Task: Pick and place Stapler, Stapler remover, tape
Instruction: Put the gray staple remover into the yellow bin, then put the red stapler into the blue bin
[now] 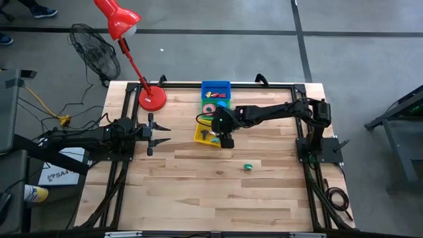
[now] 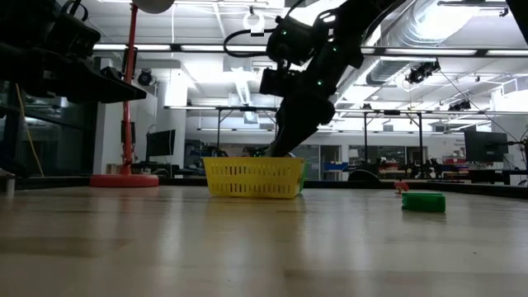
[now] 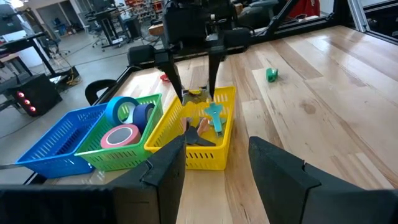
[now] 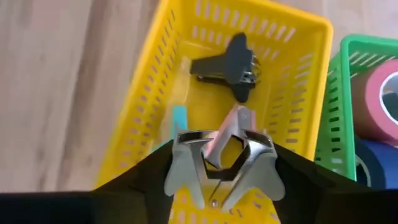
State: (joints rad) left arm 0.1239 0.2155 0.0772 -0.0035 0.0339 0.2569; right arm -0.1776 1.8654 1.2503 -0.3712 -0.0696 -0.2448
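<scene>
A robotics laboratory or workshop hall

The low view shows a big open room with a high ceiling (image 2: 462, 33), where bare ducts and long strip lights hang, and work benches (image 2: 388, 111) with monitors (image 2: 161, 142) stand behind the wooden table (image 1: 198, 192). From above, a grey concrete floor (image 1: 357, 39) with dark lines surrounds the table, with a black fan (image 1: 96, 53), a red lamp (image 1: 122, 23) and loose cables (image 1: 49, 106).

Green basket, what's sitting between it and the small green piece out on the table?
The yellow basket, holding staple removers, sits beside the green basket; beyond it, bare wood runs to the green piece, per the left wrist view.
</scene>
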